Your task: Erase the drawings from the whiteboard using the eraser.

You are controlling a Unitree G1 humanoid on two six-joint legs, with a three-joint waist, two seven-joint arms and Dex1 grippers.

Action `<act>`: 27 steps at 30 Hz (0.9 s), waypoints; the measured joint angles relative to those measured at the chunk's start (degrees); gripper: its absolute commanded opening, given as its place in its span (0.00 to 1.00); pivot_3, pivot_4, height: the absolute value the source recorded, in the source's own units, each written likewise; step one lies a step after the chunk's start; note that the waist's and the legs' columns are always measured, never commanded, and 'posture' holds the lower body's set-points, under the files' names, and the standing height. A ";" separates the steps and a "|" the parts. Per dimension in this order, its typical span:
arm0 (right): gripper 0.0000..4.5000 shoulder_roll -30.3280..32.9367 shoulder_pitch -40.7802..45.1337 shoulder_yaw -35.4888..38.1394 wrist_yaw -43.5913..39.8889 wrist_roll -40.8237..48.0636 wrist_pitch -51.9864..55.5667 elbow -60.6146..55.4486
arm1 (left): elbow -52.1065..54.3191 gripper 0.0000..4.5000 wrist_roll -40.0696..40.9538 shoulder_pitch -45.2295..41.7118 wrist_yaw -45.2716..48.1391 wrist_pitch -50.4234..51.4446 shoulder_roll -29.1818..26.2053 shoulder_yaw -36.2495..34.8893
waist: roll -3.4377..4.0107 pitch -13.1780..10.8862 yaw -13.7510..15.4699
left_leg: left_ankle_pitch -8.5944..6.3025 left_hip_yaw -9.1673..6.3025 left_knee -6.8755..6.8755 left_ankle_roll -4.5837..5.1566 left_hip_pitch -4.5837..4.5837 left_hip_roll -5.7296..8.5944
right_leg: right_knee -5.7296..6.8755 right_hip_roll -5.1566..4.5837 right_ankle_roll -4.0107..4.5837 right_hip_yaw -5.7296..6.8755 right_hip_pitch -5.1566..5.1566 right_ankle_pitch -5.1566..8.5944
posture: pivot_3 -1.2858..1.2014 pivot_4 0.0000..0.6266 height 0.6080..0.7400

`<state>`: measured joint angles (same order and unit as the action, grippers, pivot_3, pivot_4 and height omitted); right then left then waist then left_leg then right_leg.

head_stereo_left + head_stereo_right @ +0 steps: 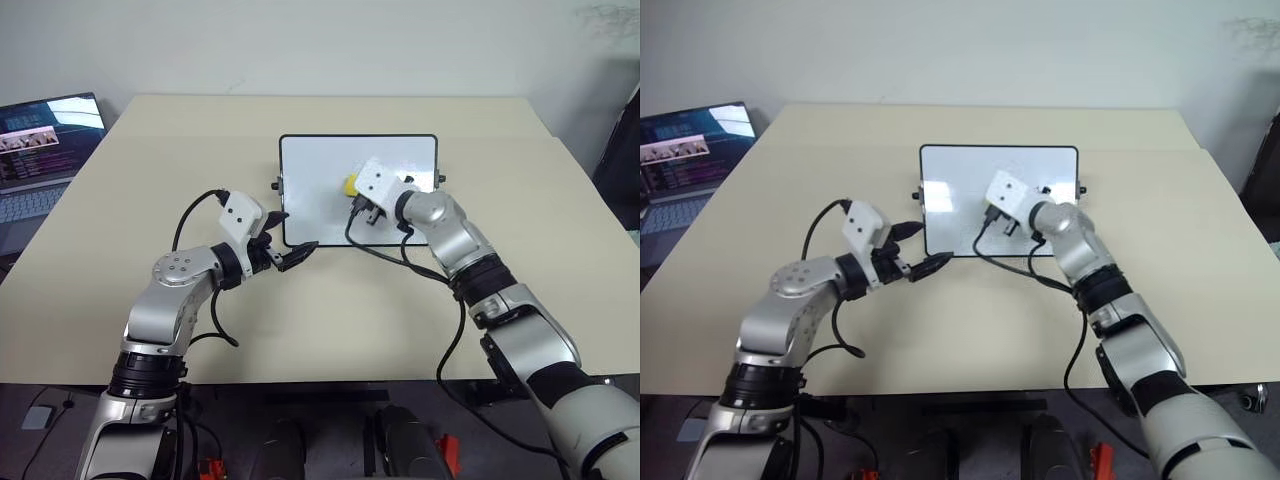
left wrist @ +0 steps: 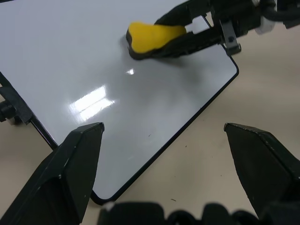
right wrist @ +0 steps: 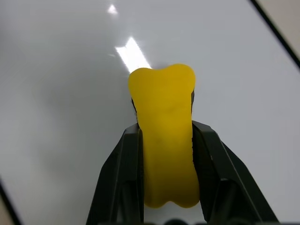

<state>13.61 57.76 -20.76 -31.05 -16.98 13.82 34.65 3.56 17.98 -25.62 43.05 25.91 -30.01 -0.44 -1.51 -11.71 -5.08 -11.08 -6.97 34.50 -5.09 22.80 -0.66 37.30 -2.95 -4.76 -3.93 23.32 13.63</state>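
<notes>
I've got the eraser (image 3: 166, 140), light and slightly squashy, pinched at its waist in my right gripper (image 3: 166, 154), flat on the whiteboard (image 1: 310, 165) centre; left gripper (image 1: 285, 255) gapes wide at the board's seven o'clock corner.

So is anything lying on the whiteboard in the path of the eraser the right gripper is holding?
Nothing visible. The right gripper is shut on the eraser over the whiteboard, and the white surface around it shows bare apart from glare. The left gripper hovers open off the board's near-left corner.
</notes>
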 measured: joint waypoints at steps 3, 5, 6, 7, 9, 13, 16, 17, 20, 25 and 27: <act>0.23 -0.37 -1.76 -1.86 -2.19 -0.20 0.78 -2.24 | 0.00 1.00 0.00 0.01 -0.01 0.00 -0.01 -0.02 | 0.01 0.00 0.07 | 0.00 -0.01 -0.10 0.00 0.05 0.00 | -0.15 -0.01 -0.03 0.02 0.00 -0.02 | 0.52 0.24 1.00; 0.23 -0.30 -1.82 -1.88 -2.12 -0.31 0.89 -2.42 | 0.00 1.00 0.00 0.01 -0.01 0.00 -0.01 -0.02 | 0.00 0.00 0.13 | 0.00 -0.01 -0.15 0.00 0.05 0.00 | -0.20 -0.01 -0.03 0.03 0.00 -0.02 | 0.52 0.24 1.00; 0.23 -0.34 -1.77 -1.88 -1.54 -0.32 0.90 -2.24 | 0.00 1.00 0.00 0.01 -0.01 0.01 -0.02 -0.02 | 0.01 0.00 0.14 | 0.00 -0.01 -0.18 0.00 0.04 0.00 | -0.20 -0.01 -0.03 0.03 0.00 -0.02 | 0.52 0.24 1.00; 0.23 -0.40 -1.66 -1.86 -0.99 -0.32 0.86 -1.99 | 0.00 1.00 0.00 0.02 -0.01 0.01 -0.02 -0.03 | 0.00 0.00 0.16 | 0.00 -0.02 -0.19 0.00 0.04 0.00 | -0.20 -0.01 -0.03 0.04 0.00 -0.02 | 0.52 0.24 1.00; 0.23 -0.95 -0.11 -1.53 1.93 -0.31 0.72 -0.01 | 0.00 1.00 0.00 0.00 -0.01 0.02 -0.03 -0.03 | 0.01 0.00 0.15 | 0.01 -0.02 -0.18 -0.01 0.03 0.00 | -0.18 -0.01 -0.02 0.03 0.00 -0.03 | 0.52 0.24 1.00; 0.23 -0.66 4.65 1.86 10.74 -0.51 0.35 4.83 | 0.01 1.00 0.00 -0.01 -0.06 0.03 -0.02 -0.03 | 0.00 0.00 0.35 | 0.01 -0.02 -0.17 -0.01 0.05 0.00 | -0.20 -0.01 0.01 0.04 0.00 -0.06 | 0.52 0.24 1.00; 0.23 -0.26 5.57 3.13 12.76 -0.74 -0.34 6.19 | 0.02 1.00 -0.01 0.00 -0.16 0.05 -0.02 -0.04 | 0.00 0.00 0.43 | 0.00 -0.02 -0.24 -0.01 0.07 0.00 | -0.30 -0.01 0.01 0.04 0.00 -0.05 | 0.52 0.24 1.00; 0.23 -0.27 5.57 3.13 12.55 -0.75 -0.67 6.23 | 0.02 1.00 0.00 0.01 -0.18 0.07 -0.02 -0.04 | 0.00 0.00 0.38 | 0.00 -0.02 -0.29 -0.01 0.07 0.00 | -0.31 -0.01 0.02 0.04 0.01 -0.06 | 0.52 0.24 1.00; 0.23 -0.18 5.11 3.38 10.65 -0.16 -1.15 5.22 | 0.05 1.00 0.02 0.00 -0.18 0.22 0.00 -0.03 | 0.00 0.00 0.32 | 0.00 -0.02 -0.41 -0.01 0.04 -0.01 | -0.31 -0.02 0.15 0.05 0.03 -0.12 | 0.52 0.24 1.00; 0.23 2.13 -3.29 3.61 -0.29 3.65 -0.33 -6.79 | 0.31 1.00 0.15 0.14 0.02 1.18 -0.13 -0.34 | 0.04 -0.06 0.31 | 0.00 -0.02 -0.46 -0.01 0.19 -0.01 | -0.33 -0.02 0.15 0.05 0.18 -0.12 | 0.52 0.24 1.00; 0.23 4.37 -4.16 3.57 -2.77 3.56 1.50 -10.89 | 0.31 1.00 0.19 0.16 0.11 1.25 -0.16 -0.56 | 0.05 -0.07 0.35 | 0.00 -0.02 -0.46 -0.02 0.22 -0.01 | -0.32 -0.03 0.18 0.07 0.22 -0.14 | 0.52 0.24 1.00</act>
<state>17.98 53.59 -17.19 -33.83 -13.42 15.32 23.76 3.87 18.17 -25.46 43.16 27.16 -30.17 -1.01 -1.46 -11.78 -4.73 -11.08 -6.99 34.04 -5.11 23.02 -0.66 36.97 -2.97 -4.58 -3.87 23.54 13.49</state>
